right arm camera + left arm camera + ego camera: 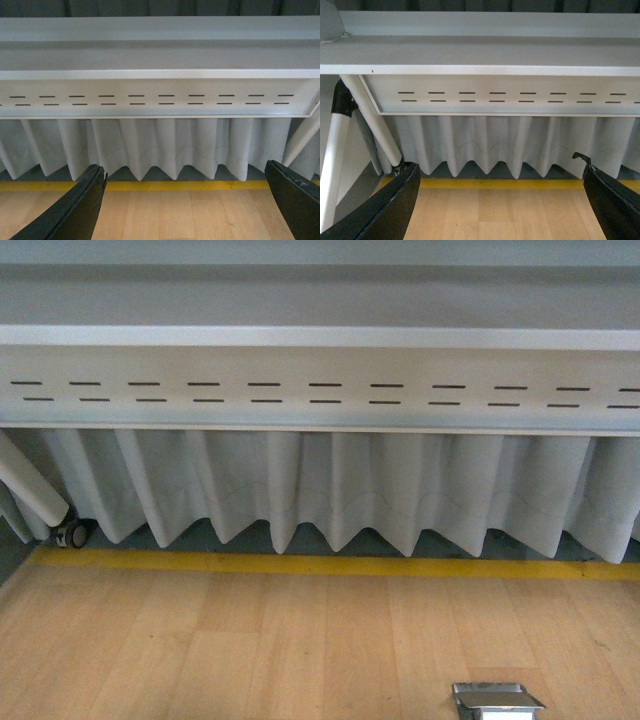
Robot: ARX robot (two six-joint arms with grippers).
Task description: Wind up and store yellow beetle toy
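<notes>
The yellow beetle toy is out of view in all three views. My left gripper (497, 200) is open and empty, its two black fingers (385, 210) spread wide at the lower corners of the left wrist view. My right gripper (185, 200) is open and empty too, with its black fingers (75, 212) wide apart. Both point across a wooden floor toward a pale curtain. Neither arm shows in the front view.
A white desk underside with a slotted panel (320, 390) spans the front view, over a pleated curtain (330, 490) and a yellow floor stripe (320, 565). A white table leg with a castor (70, 533) stands at left. A metal floor box (495, 700) sits low right.
</notes>
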